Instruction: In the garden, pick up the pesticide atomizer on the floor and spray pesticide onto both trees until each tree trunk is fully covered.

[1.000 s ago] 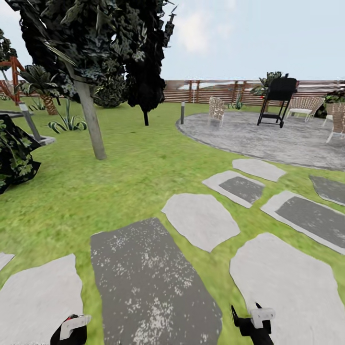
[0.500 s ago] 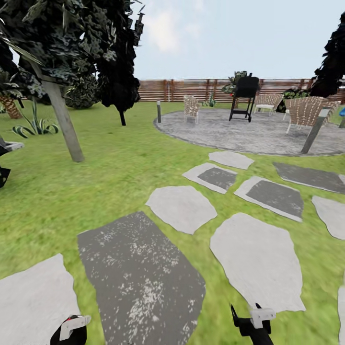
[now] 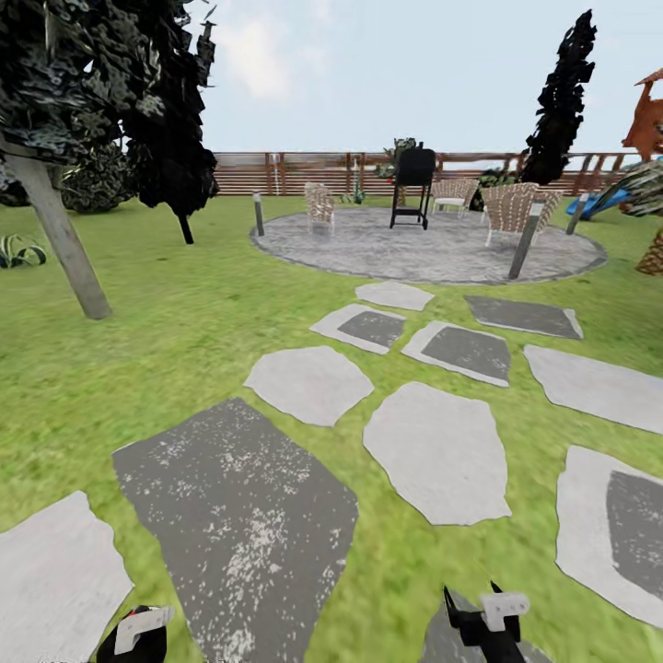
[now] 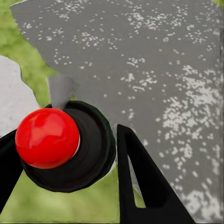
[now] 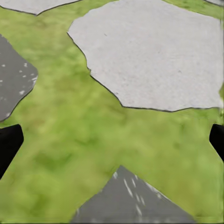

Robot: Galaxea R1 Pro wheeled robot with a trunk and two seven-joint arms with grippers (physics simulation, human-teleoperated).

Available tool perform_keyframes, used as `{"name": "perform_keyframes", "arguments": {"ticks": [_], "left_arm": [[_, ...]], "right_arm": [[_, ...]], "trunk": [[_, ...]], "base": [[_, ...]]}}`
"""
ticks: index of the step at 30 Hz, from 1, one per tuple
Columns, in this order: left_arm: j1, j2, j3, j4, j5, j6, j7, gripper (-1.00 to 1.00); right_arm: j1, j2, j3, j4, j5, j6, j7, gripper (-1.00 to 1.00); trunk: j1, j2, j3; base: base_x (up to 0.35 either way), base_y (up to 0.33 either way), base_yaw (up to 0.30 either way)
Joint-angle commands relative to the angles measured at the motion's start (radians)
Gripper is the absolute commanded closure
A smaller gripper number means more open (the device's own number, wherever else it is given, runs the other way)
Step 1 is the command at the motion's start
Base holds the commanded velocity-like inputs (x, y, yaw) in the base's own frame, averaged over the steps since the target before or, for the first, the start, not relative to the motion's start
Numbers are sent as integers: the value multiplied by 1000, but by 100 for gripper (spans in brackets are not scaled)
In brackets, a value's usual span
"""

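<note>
One tree with a thick pale grey-brown tree trunk stands on the lawn at the far left of the head view, its trunk leaning and its dark ragged foliage high up. Just beyond it rises a thin-stemmed black tree, and a second black tree stands far off to the right by the brown slatted fence.

Ahead lies a round paved patio with one black grill and four wicker chairs. Ten or so flat stepping stones, some pale and some dark speckled, lead across the grass towards it.

Both arms hang low at the bottom edge of the head view. The left end effector points down over a dark speckled stone; a red ball on a black disc shows between its black fingers, and whether it grips cannot be told. The right end effector is spread wide, holding nothing, over grass.
</note>
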Motion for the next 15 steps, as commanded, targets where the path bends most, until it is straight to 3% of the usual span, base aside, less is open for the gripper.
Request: {"name": "perform_keyframes", "arguments": {"ticks": [1, 15], "left_arm": [[0, 0, -3, 0, 8, -3, 1, 100], [0, 0, -3, 0, 8, -3, 1, 100]], "right_arm": [[-1, 0, -1, 1, 5, -3, 0, -100], [-1, 0, -1, 2, 6, -3, 0, -100]], "trunk": [[-1, 0, -1], [-1, 0, -1]], "base": [[-338, 0, -300], [-338, 55, -300]]}}
